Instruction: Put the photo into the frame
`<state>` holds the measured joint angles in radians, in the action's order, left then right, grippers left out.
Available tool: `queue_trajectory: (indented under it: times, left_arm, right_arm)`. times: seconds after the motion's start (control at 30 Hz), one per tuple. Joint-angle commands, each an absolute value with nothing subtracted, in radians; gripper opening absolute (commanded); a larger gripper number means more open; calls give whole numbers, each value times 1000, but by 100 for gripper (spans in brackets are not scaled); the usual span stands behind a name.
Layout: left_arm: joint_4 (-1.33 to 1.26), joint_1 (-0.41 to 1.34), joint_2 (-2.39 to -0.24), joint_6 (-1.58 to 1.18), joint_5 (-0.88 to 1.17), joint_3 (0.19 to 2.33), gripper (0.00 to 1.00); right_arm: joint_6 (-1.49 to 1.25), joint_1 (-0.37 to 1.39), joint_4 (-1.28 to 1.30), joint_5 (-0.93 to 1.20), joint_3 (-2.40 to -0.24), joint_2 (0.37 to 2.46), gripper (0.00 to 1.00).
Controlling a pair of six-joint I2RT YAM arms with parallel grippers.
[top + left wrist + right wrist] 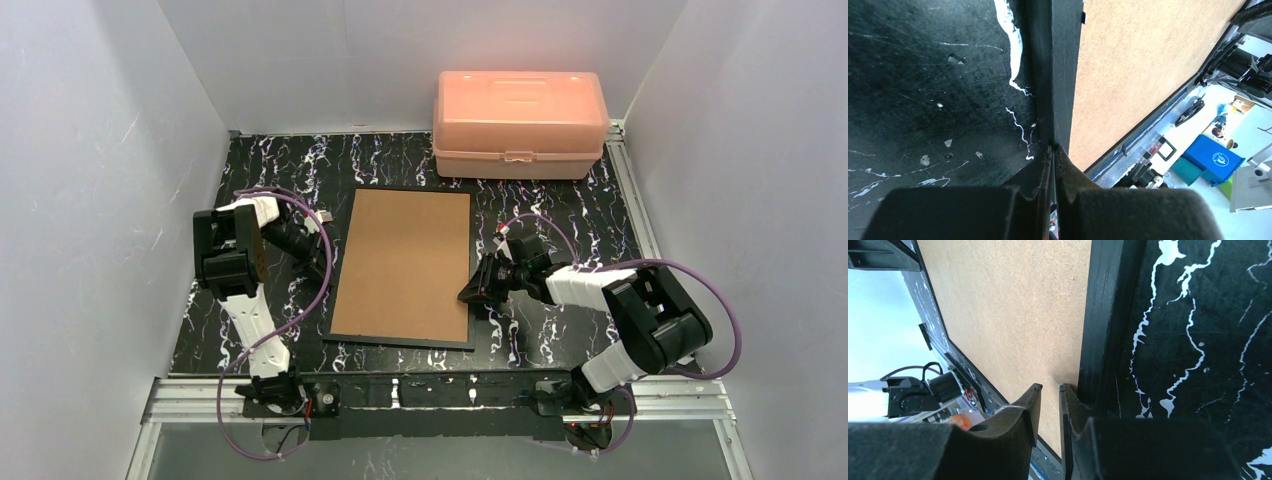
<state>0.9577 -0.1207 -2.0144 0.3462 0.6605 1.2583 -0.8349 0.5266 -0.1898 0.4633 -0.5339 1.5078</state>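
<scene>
White walls [100, 150] enclose three sides of a black, white-veined table [290, 160] in the top view. I count one frame [402, 265], one pink plastic box [520, 125] and two arms. The frame lies flat at the table's centre, brown back up, with its long sides running away from the bases. The box stands with its lid down at the far edge, apart from the frame's far right corner. The left arm rises from its base and its forearm turns inward. That puts the left gripper [320, 216] near the middle of the frame's left side. The right arm has its elbow out to the right and reaches inward, with the right gripper [470, 293] at the frame's right side, nearer the bases.

In the left wrist view, the table [923, 75] fills the left half and the frame [1138, 65] the right, its black rail running down between them. The left gripper [1053, 149] has its fingers nearly closed, tips meeting the rail. I cannot tell whether they pinch any part of it. Beyond the frame, a blue bin [1215, 160] stands in the room.

In the right wrist view, the frame [1013, 305] is on the left and the table [1208, 315] on the right. The right gripper [1049, 387] shows a narrow gap. One finger is over the brown back and the other is on the rail.
</scene>
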Motion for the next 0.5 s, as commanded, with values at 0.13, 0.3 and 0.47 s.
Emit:
queue_trajectory:
  times: [0.13, 0.3, 0.47]
  left_arm:
    - [887, -70, -2033, 354, 640, 1219, 0]
    - [888, -72, -2017, 349, 635, 1223, 0]
    - [896, -75, -2004, 345, 637, 1241, 0]
  right_arm:
    - [-782, 536, -61, 402, -584, 1470, 30]
    - [-720, 496, 77, 397, -707, 1383, 31]
    - [-655, 425, 142, 411, -714, 1381, 31]
